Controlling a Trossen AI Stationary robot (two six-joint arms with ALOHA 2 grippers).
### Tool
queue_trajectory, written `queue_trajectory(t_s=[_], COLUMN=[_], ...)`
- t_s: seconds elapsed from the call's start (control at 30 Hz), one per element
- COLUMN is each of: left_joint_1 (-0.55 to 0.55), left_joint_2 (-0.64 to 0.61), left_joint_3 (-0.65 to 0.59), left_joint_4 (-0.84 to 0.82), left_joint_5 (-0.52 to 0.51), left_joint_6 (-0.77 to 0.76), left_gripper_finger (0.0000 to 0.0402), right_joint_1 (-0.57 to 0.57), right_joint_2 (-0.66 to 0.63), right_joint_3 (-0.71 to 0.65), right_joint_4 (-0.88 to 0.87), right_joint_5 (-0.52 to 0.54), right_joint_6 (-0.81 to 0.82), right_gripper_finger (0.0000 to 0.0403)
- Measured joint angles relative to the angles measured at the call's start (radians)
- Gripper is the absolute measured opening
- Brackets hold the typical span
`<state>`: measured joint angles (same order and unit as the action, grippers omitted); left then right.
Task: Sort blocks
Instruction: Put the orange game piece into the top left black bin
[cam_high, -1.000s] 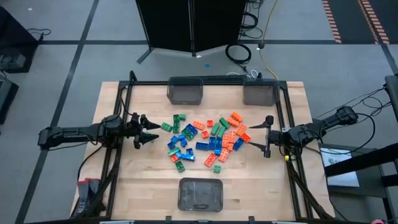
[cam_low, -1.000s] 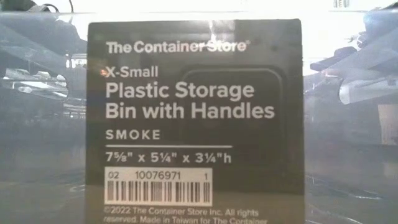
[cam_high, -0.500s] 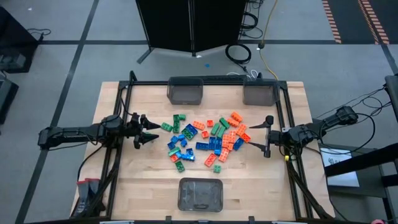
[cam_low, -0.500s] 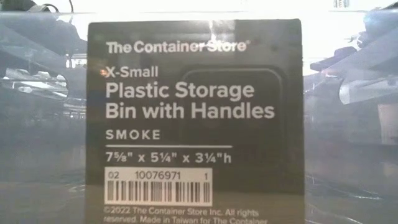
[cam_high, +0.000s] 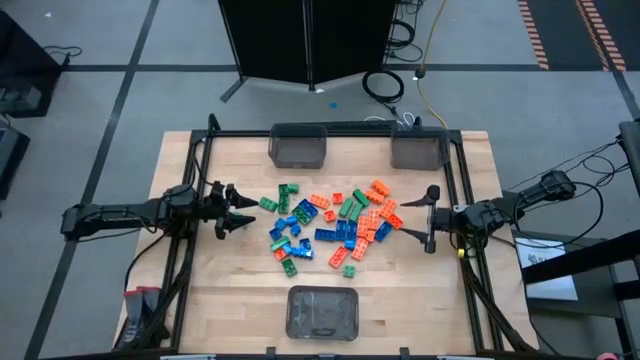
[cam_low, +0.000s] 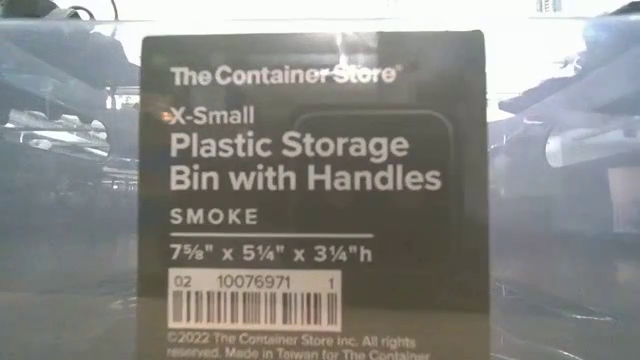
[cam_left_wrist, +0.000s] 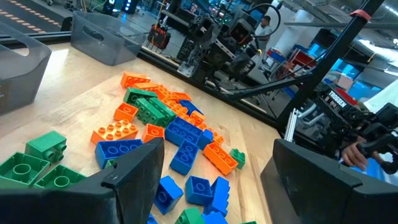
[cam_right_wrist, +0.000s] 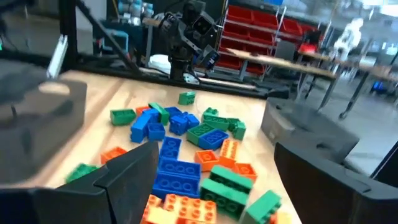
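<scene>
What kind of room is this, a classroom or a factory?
Probably a robotics lab or workshop. Two dark robot arms flank a pale wooden table strewn with small orange, green and blue plastic building bricks. Beyond it stand red parts-bin shelves and more black robot equipment, with a grey taped floor.

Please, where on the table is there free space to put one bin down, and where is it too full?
Bare wood lies between the blocks and the near bin, and between the two far bins. The table's middle is crowded with blocks, between the open left gripper and open right gripper.
</scene>
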<state>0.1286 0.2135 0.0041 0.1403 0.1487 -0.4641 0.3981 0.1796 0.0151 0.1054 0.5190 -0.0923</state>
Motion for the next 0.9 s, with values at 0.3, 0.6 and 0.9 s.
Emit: queue_trajectory(t_s=[0.3,0.6,0.9], left_joint_1=[0.000,0.000,-0.001], left_joint_2=[0.000,0.000,0.001], left_joint_3=[0.000,0.000,0.000], left_joint_4=[0.000,0.000,0.018], left_joint_5=[0.000,0.000,-0.017], left_joint_6=[0.000,0.000,0.003], left_gripper_finger=[0.0302,0.0302,0.0302], right_joint_1=[0.000,0.000,-0.001], right_joint_2=[0.000,0.000,0.000], right_joint_3=[0.000,0.000,0.000], right_joint_4=[0.079,0.092,0.500], right_joint_5=[0.011,0.011,0.168], right_joint_6=[0.085,0.092,0.433], right_gripper_finger=[0.0318,0.0318,0.0318])
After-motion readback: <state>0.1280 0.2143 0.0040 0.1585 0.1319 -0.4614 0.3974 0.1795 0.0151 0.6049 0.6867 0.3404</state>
